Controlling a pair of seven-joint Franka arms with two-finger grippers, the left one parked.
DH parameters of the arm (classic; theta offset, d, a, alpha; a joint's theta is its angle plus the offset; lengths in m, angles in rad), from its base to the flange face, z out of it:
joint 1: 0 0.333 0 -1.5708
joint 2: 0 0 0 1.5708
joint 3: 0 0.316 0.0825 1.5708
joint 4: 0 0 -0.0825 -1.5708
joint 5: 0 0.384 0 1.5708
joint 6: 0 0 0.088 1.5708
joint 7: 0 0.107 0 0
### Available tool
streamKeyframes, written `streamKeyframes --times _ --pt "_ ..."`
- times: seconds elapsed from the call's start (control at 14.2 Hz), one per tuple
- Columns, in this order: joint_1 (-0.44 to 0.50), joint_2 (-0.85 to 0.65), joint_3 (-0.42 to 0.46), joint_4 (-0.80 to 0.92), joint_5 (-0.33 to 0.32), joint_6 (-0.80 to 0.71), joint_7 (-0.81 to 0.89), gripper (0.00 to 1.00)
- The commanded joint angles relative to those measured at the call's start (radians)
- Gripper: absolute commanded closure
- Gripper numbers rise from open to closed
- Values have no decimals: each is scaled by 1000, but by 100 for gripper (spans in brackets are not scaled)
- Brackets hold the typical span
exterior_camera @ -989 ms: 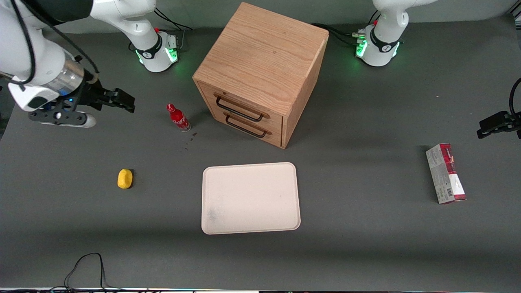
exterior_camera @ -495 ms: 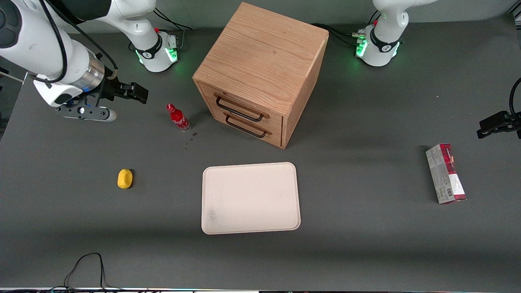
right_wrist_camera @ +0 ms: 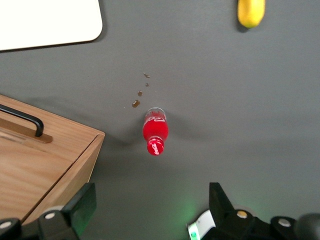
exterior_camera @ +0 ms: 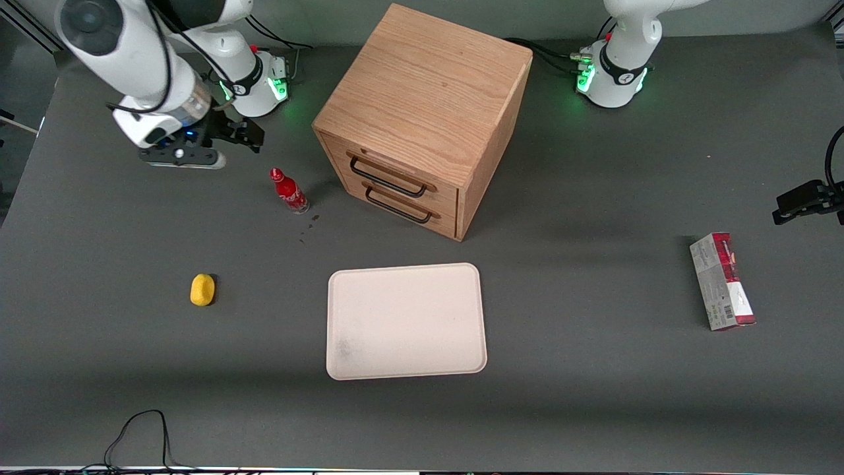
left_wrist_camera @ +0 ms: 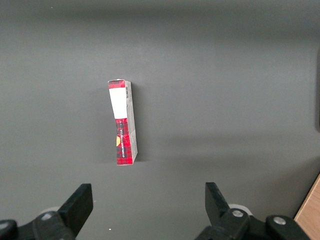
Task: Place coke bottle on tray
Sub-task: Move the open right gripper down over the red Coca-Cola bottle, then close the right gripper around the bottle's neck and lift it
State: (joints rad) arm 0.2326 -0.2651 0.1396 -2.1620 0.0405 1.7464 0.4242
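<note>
Cabinet (exterior_camera: 422, 119) of wood stood just beside the upright coke bottle (exterior_camera: 288, 190), farther from the front camera than the empty tray (exterior_camera: 405, 321) on the table (exterior_camera: 593, 396). Hovering above the bottle and farther from the camera, the claw (exterior_camera: 247, 134) had its fingers spread wide with nothing between them. Lowering well likely meant straddling the red body below the cap, clear of the cabinet, since so slim a bottle could tip.

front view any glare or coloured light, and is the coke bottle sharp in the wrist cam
Front view: green glow from the arm bases spills onto the table; soft shadows beside the cabinet. Right wrist view: coke bottle sharp, casting a faint shadow; open gripper above it.
</note>
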Motion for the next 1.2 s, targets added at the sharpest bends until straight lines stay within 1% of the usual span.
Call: streamKeyframes --times 0.0,0.28,0.64,0.85,0.99,1.13 --pt "19 0 -17 -99 10 125 -18 0" --pt "19 40 -17 -160 12 235 -18 0" --pt "19 84 -18 -220 12 332 -18 0" --pt "21 81 -18 -277 10 376 -18 0" --pt "43 73 -18 -321 12 413 -18 0" --pt "47 67 -18 -337 12 426 -16 0"
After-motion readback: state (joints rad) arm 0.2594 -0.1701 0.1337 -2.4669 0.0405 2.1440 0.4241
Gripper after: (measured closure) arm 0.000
